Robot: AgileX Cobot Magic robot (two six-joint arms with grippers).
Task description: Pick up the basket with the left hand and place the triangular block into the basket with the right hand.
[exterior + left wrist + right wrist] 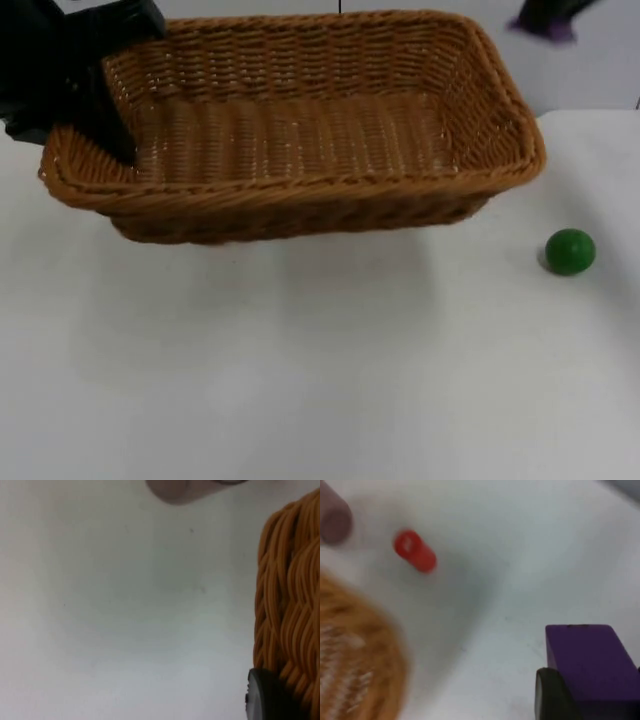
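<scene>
The left gripper (pixel 100 125) is at the left end of the basket (pixel 300 130). It pinches the rim there, with 1 black finger inside the basket and the arm outside. The basket hangs above the white table (pixel 320 380) and its soft shadow lies under it. Nothing is inside the basket.

In the left wrist view, the woven wall of the basket (pixel 290 605) is right next to a black fingertip (pixel 267 695), touching it. The rest is bare table (pixel 125 605), with a dull brownish thing (pixel 170 490) at the edge, too blurry to name.

In the top view, the right gripper (pixel 545 20) is far back at the picture's top edge, past the basket's right end, with a bit of purple on it. The right wrist view shows it better: a purple block (pixel 590 660) sits tight against a black fingertip (pixel 552 695). The right gripper (pixel 585 700) looks closed on this block. Its full shape cannot be made out.

That same view shows a red cylinder (pixel 415 551) lying on the table (pixel 520 555), apart from the blurry basket edge (pixel 355 655). A dull brown thing (pixel 334 517) is near the cylinder.

A green ball (pixel 570 251) rests on the table to the right of the basket, not touching it.
</scene>
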